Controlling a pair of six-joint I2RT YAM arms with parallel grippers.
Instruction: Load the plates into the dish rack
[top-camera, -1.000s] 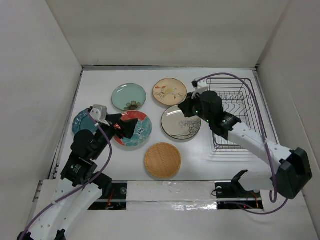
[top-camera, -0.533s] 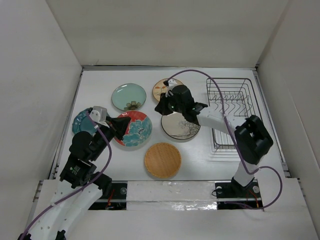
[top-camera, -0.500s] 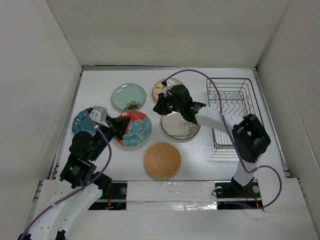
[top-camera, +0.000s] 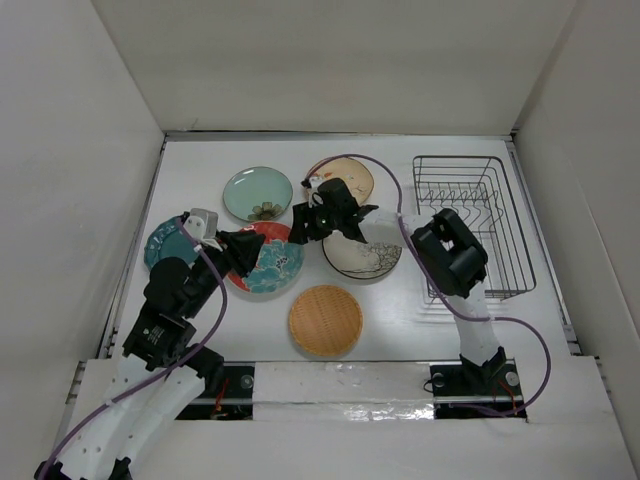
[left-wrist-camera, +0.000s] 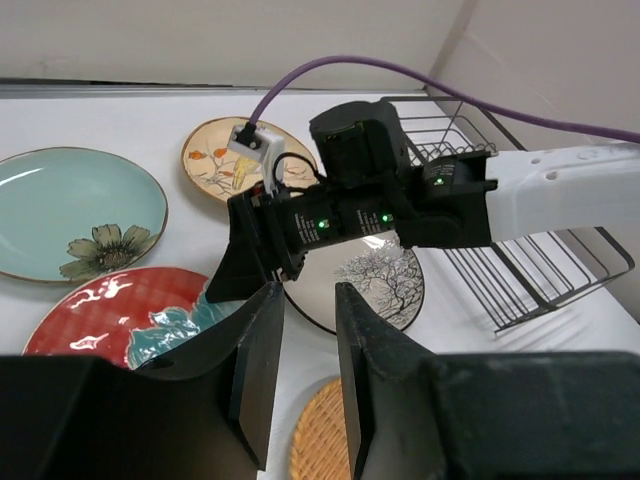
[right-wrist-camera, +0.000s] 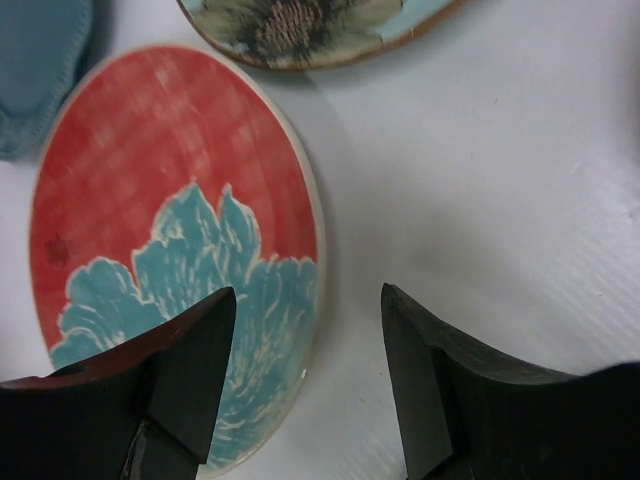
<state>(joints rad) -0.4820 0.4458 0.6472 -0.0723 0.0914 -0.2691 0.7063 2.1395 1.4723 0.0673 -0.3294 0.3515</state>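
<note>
Six plates lie flat on the white table: pale green (top-camera: 258, 193), beige floral (top-camera: 345, 180), white with a black tree (top-camera: 362, 252), red-and-teal (top-camera: 275, 262), dark teal (top-camera: 160, 240) and orange woven-look (top-camera: 325, 320). The dish rack (top-camera: 470, 225) stands at the right with no plate in it. My right gripper (right-wrist-camera: 310, 380) is open and straddles the right rim of the red-and-teal plate (right-wrist-camera: 170, 240), low over the table. My left gripper (left-wrist-camera: 307, 295) hovers over that plate's left part, its jaws a narrow gap apart with nothing between them.
White walls close in the table on three sides. The right arm stretches left across the white tree plate and part of the floral plate (left-wrist-camera: 220, 160). Its purple cable (top-camera: 390, 190) loops above the table between the rack and the plates.
The right arm swung left from the rack to the red-and-teal plate's right rim and opened its jaws. The left gripper narrowed its jaws and barely moved.
</note>
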